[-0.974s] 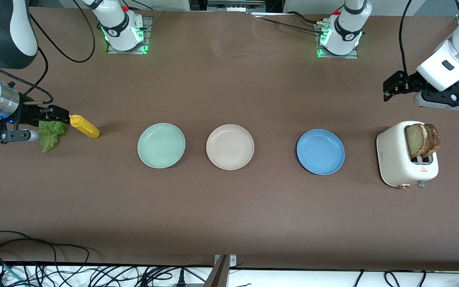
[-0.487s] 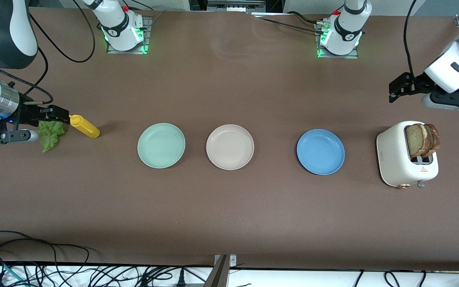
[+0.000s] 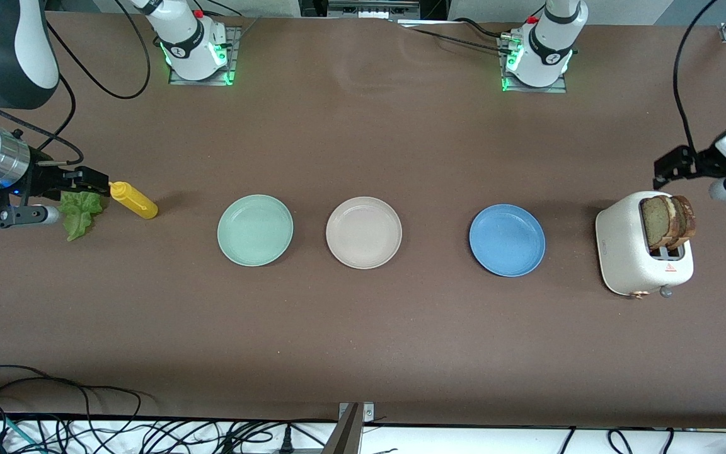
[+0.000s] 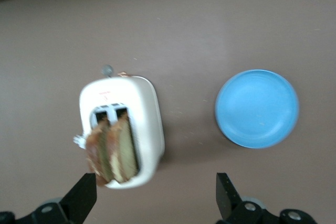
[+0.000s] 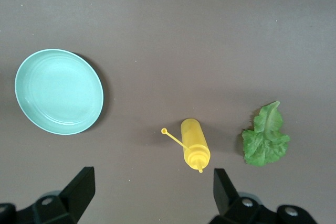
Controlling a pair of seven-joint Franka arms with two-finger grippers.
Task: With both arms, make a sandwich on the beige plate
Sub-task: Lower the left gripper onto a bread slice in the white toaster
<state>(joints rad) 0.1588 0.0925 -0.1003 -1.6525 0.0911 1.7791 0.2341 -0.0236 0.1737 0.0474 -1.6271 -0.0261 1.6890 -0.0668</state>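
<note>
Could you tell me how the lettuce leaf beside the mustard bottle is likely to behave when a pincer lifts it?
The lettuce leaf looks thin and ruffled, so it will probably flop and droop from wherever it is pinched. It lies flat on the table, so getting a finger under it may be awkward. It likely weighs very little and could tear if squeezed hard.
</note>
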